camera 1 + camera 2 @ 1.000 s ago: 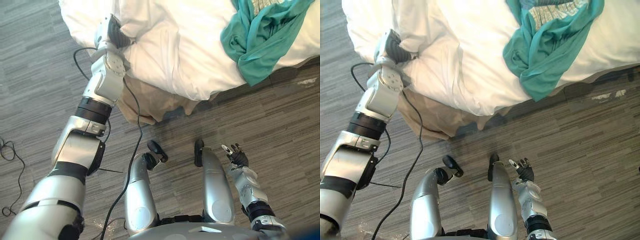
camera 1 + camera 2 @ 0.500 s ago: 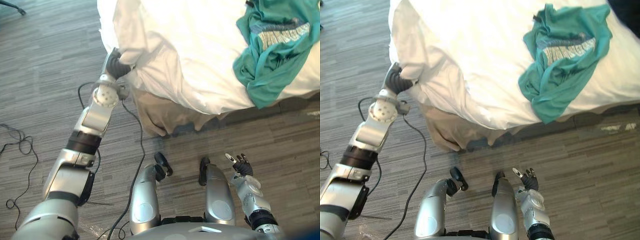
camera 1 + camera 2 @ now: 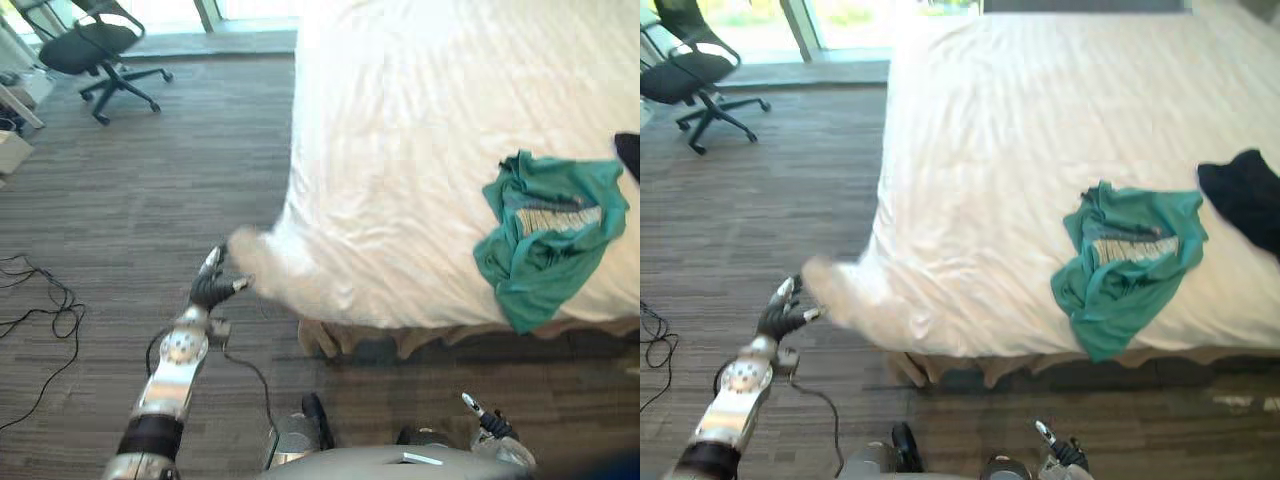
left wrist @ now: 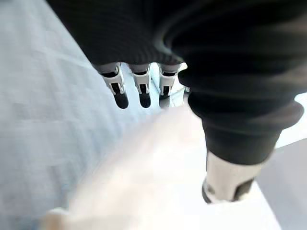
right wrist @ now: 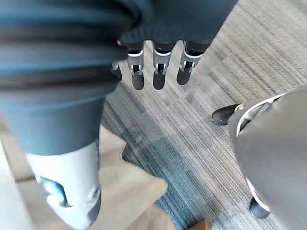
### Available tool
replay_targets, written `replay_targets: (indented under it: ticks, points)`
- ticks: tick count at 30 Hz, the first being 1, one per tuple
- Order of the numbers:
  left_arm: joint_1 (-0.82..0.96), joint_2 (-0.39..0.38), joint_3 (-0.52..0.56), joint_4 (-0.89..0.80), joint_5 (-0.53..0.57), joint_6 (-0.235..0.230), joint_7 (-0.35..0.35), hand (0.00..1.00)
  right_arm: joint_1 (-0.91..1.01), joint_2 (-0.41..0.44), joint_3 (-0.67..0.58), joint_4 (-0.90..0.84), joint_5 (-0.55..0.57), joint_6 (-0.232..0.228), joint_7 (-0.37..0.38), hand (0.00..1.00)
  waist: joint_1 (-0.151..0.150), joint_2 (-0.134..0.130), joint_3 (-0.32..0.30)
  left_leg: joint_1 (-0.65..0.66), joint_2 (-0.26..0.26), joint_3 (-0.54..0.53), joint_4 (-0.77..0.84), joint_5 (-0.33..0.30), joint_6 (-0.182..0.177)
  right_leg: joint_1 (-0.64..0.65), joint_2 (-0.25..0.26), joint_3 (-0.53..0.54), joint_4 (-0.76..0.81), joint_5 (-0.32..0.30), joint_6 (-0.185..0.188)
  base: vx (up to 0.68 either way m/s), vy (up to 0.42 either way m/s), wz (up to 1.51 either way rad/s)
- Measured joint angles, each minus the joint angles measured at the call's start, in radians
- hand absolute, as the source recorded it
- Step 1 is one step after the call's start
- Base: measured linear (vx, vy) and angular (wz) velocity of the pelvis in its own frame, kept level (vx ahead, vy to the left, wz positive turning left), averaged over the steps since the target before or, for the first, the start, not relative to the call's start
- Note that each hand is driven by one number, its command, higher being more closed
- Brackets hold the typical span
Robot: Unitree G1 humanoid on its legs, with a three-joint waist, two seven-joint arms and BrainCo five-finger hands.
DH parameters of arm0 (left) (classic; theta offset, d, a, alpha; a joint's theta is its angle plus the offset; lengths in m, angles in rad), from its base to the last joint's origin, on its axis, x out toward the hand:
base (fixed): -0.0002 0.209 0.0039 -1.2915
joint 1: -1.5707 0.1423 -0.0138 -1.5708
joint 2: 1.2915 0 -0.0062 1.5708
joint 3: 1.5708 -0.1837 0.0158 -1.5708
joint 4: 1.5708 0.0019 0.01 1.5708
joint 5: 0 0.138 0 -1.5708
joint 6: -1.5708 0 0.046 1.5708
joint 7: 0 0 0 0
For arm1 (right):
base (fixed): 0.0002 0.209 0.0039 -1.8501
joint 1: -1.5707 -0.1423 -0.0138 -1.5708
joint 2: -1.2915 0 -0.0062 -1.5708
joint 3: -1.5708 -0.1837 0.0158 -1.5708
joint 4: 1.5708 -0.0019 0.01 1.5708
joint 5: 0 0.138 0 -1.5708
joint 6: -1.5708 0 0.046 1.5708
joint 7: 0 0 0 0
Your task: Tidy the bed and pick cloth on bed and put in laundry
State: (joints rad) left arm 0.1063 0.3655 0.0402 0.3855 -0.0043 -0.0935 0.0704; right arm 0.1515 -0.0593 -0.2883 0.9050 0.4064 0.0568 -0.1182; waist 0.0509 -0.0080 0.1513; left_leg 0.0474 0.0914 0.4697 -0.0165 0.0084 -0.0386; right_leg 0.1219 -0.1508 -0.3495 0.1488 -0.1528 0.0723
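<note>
A white duvet [image 3: 440,150] covers the bed, and its near left corner [image 3: 268,268] hangs blurred over the bed's edge. My left hand [image 3: 212,288] is just left of that corner with its fingers [image 4: 139,89] straight, open and holding nothing. A crumpled teal shirt [image 3: 545,238] lies on the bed's near right part. A dark cloth [image 3: 1245,195] lies beyond it at the right edge. My right hand [image 3: 486,421] hangs low over the floor near the bed's foot, fingers [image 5: 158,72] straight and empty.
A beige bed skirt [image 3: 345,340] shows under the duvet's front edge. A black office chair [image 3: 95,45] stands on the grey striped floor at the far left, by a window. Loose cables [image 3: 45,300] lie on the floor to the left.
The whole view has swung up over the bed. My left hand has let go of the duvet corner and opened its fingers. The right hand has stayed low and open.
</note>
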Motion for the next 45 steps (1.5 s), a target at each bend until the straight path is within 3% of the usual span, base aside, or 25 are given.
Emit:
replay_targets:
  ticks: [3,6,9,16,17,21,26,27,30,32,33,34,36,37,38,39,40,41,42,43,45]
  points:
    - [0.057,-0.046,0.001,0.103,0.04,0.01,0.012,0.0,0.0,0.0,-0.025,0.034,0.0,0.003,0.01,0.0,0.0,0.0,-0.012,0.046,-0.011,-0.017,-0.082,0.039,-0.003,0.03,0.011,-0.022,-0.021,0.007,-0.001,0.02,-0.02,0.15]
    - [0.092,-0.079,0.039,0.186,0.056,0.02,0.028,0.0,0.0,0.0,-0.03,0.048,0.0,0.003,0.026,0.0,0.002,-0.009,-0.018,0.055,-0.015,-0.016,-0.082,0.04,-0.003,0.046,0.01,-0.021,-0.028,0.01,0.003,0.0,-0.005,0.02]
    - [0.126,-0.116,0.146,0.311,0.073,0.022,0.049,0.0,0.005,0.002,-0.04,0.056,0.001,0.006,0.037,0.0,0.0,-0.013,-0.022,0.08,-0.019,-0.016,-0.087,0.04,-0.002,0.065,0.005,-0.022,-0.029,0.011,0.005,-0.04,-0.003,0.0]
    - [0.15,-0.201,0.262,0.397,0.075,-0.044,0.04,0.0,0.004,0.012,-0.086,0.054,0.064,-0.009,0.016,0.0,0.0,-0.002,-0.024,0.081,-0.028,-0.016,-0.09,0.045,0.007,0.081,-0.002,-0.043,-0.06,0.003,0.018,-0.09,-0.004,-0.03]
    - [0.15,-0.228,0.274,0.402,0.074,-0.051,0.038,0.0,0.002,0.02,-0.096,0.05,0.083,-0.029,-0.001,0.0,0.001,-0.002,-0.024,0.079,-0.037,-0.014,-0.09,0.042,0.004,0.083,-0.01,-0.049,-0.07,-0.014,0.03,-0.11,0.005,-0.02]
    - [0.147,-0.302,0.27,0.409,0.074,-0.052,0.011,0.0,0.01,0.02,-0.112,-0.029,0.101,-0.131,-0.051,0.0,-0.004,0.017,-0.031,0.078,-0.039,-0.012,-0.09,0.044,0.014,0.087,-0.014,-0.064,-0.074,-0.034,0.021,-0.06,0.015,0.04]
    - [0.146,-0.301,0.198,0.403,0.074,-0.039,-0.021,0.0,-0.057,-0.004,-0.117,-0.146,0.076,-0.27,-0.04,0.0,-0.003,0.002,-0.035,0.073,-0.052,-0.014,-0.09,0.035,0.023,0.086,-0.027,-0.069,-0.078,-0.039,0.03,0.07,0.035,0.01]
    - [0.143,-0.301,0.178,0.404,0.073,-0.038,-0.022,0.0,-0.087,-0.006,-0.116,-0.146,0.077,-0.3,-0.017,1.0,-0.003,-0.002,-0.037,0.073,-0.057,-0.015,-0.09,0.03,0.024,0.085,-0.03,-0.063,-0.077,-0.032,0.031,0.1,0.037,-0.03]
    - [0.141,-0.299,0.143,0.408,0.073,-0.026,-0.021,0.0,-0.114,0.007,-0.064,-0.197,0.1,-0.311,0.045,1.0,0.005,-0.018,-0.037,0.071,-0.067,-0.014,-0.089,0.026,0.024,0.078,-0.033,-0.045,-0.076,-0.014,0.06,0.16,0.017,-0.09]
    - [0.142,-0.282,0.115,0.414,0.072,-0.015,-0.019,0.0,-0.087,0.023,0.041,-0.327,0.016,-0.5,0.052,1.0,-0.002,-0.018,-0.037,0.062,-0.071,-0.013,-0.089,0.021,0.023,0.067,-0.035,-0.039,-0.075,-0.011,0.062,0.16,0.003,0.01]
    - [0.137,-0.282,0.109,0.412,0.072,-0.008,-0.018,0.0,-0.069,0.024,0.071,-0.45,-0.103,-0.62,0.042,1.0,-0.008,-0.013,-0.037,0.053,-0.072,-0.012,-0.086,0.018,0.024,0.056,-0.035,-0.031,-0.07,-0.006,0.058,0.19,0.012,0.06]
    - [0.138,-0.278,0.101,0.411,0.071,-0.001,-0.018,0.0,-0.071,0.006,0.068,-0.535,-0.154,-0.659,0.067,1.0,-0.008,-0.009,-0.038,0.056,-0.073,-0.013,-0.083,0.016,0.024,0.058,-0.031,-0.028,-0.069,0.002,0.047,0.23,0.014,0.07]
    - [0.151,-0.262,0.078,0.41,0.064,0.005,-0.018,0.0,-0.09,-0.042,0.059,-0.571,-0.134,-0.577,0.134,1.0,-0.007,-0.014,-0.046,0.068,-0.057,-0.015,-0.082,0.015,0.024,0.061,-0.018,-0.023,-0.055,0.021,0.019,0.22,-0.03,0.08]
    - [0.159,-0.259,0.076,0.406,0.062,0.013,-0.018,0.0,-0.08,-0.064,0.062,-0.561,-0.126,-0.633,0.202,1.0,-0.002,-0.013,-0.047,0.076,-0.037,-0.019,-0.082,0.015,0.023,0.059,-0.005,-0.02,-0.025,0.032,0.002,0.17,-0.082,0.13]
    - [0.166,-0.26,0.076,0.402,0.06,0.017,-0.018,0.0,-0.074,-0.07,0.068,-0.577,-0.139,-0.633,0.215,1.0,-0.006,-0.007,-0.048,0.079,-0.022,-0.025,-0.081,0.016,0.023,0.048,0.003,-0.019,0.013,0.035,-0.005,0.15,-0.117,0.16]
    - [0.173,-0.263,0.077,0.401,0.059,0.02,-0.018,0.0,-0.061,-0.077,0.084,-0.604,-0.136,-0.602,0.26,1.0,-0.012,0.035,-0.036,0.089,0.031,-0.046,-0.081,0.016,0.022,-0.001,0.025,-0.017,0.092,0.009,-0.009,0.08,-0.079,0.09]
    - [0.171,-0.264,0.078,0.401,0.059,0.021,-0.018,0.0,-0.054,-0.076,0.094,-0.612,-0.136,-0.595,0.28,1.0,-0.015,0.04,-0.034,0.092,0.045,-0.047,-0.08,0.019,0.018,-0.001,0.05,-0.016,0.043,-0.013,-0.003,0.08,-0.137,-0.06]
    - [0.181,-0.244,0.079,0.402,0.059,0.02,-0.018,0.0,-0.044,-0.075,0.13,-0.658,-0.136,-0.572,0.335,1.0,-0.009,0.017,-0.034,0.087,0.051,-0.041,-0.06,0.018,0.014,0.009,0.074,-0.004,-0.176,0.049,-0.02,0.06,-0.167,-0.03]
    - [0.176,-0.222,0.077,0.406,0.06,0.019,-0.019,0.0,-0.043,-0.084,0.155,-0.736,-0.135,-0.558,0.375,1.0,-0.015,-0.033,-0.034,0.077,0.019,-0.05,-0.033,-0.014,-0.024,-0.009,0.044,-0.002,-0.2,0.16,-0.014,0.08,-0.226,0.03]
    - [0.169,-0.23,0.077,0.418,0.06,0.021,-0.018,0.0,-0.045,-0.098,0.163,-0.757,-0.135,-0.548,0.386,1.0,-0.018,-0.021,-0.038,0.08,0.028,-0.058,-0.032,-0.028,-0.037,-0.003,0.047,-0.007,-0.204,0.158,-0.009,0.12,-0.176,0.08]
    - [0.171,-0.265,0.075,0.422,0.063,0.016,-0.016,0.0,-0.124,-0.177,0.237,-0.812,-0.114,-0.434,0.416,1.0,-0.014,0.017,-0.049,0.095,0.044,-0.068,-0.029,-0.031,-0.039,0.002,0.069,-0.008,-0.204,0.157,-0.015,0.1,-0.11,-0.08]
